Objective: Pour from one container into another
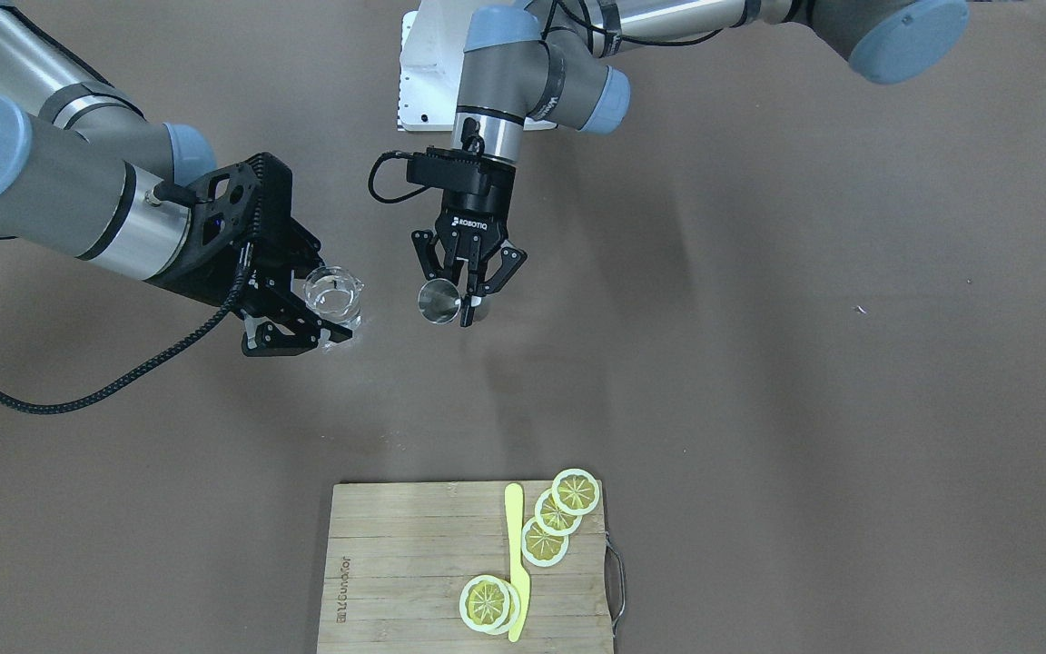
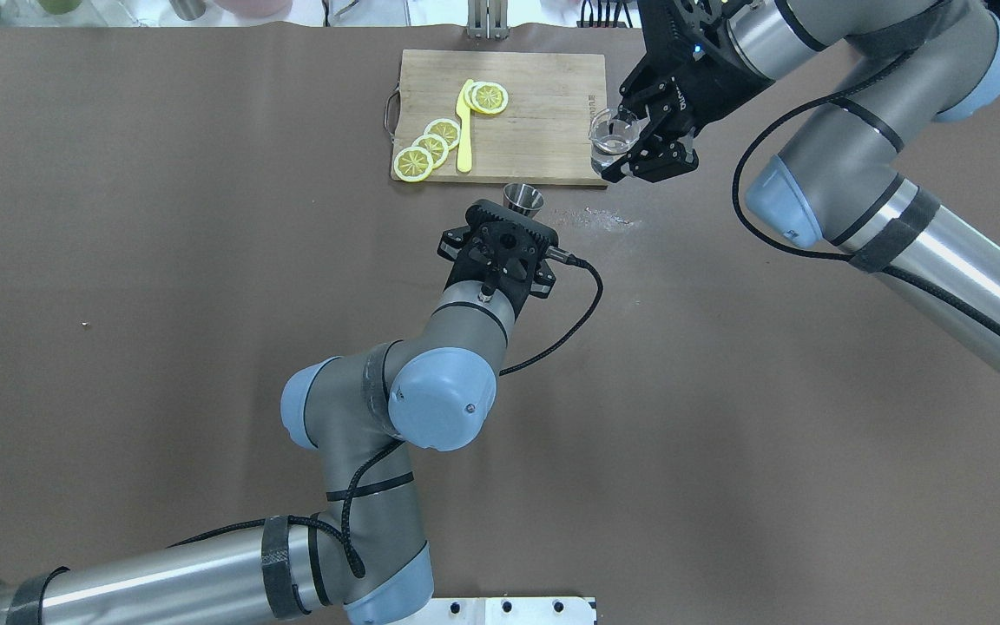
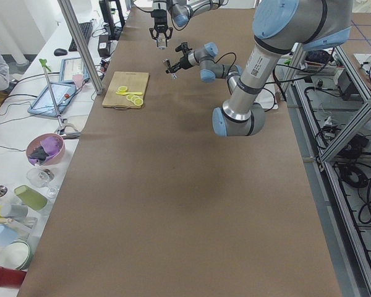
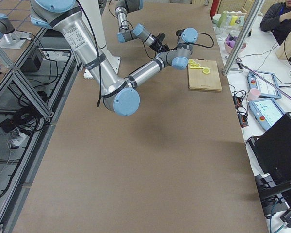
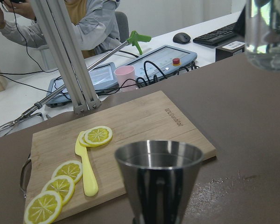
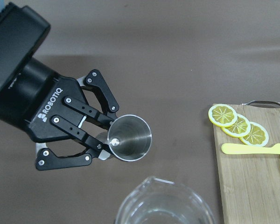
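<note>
A small steel measuring cup [image 1: 439,302] is held upright above the brown table, with my left gripper [image 1: 456,305] shut on its lower part. The right wrist view shows that cup [image 6: 129,138] from above between the left fingers [image 6: 91,140]. A clear glass beaker [image 1: 334,295] hangs beside it and apart from it, roughly upright, with my right gripper [image 1: 321,316] shut on it. In the overhead view the beaker [image 2: 614,135] hovers by the board's corner, up and to the right of the steel cup [image 2: 523,198]. Clear liquid seems to sit in the beaker [image 5: 268,37].
A wooden cutting board [image 2: 543,113] lies at the table's far side, with lemon slices [image 2: 430,148] and a yellow plastic knife [image 2: 464,130] on it. A wet patch [image 2: 606,218] marks the table near the cup. Operators' desks with tablets stand beyond the far edge.
</note>
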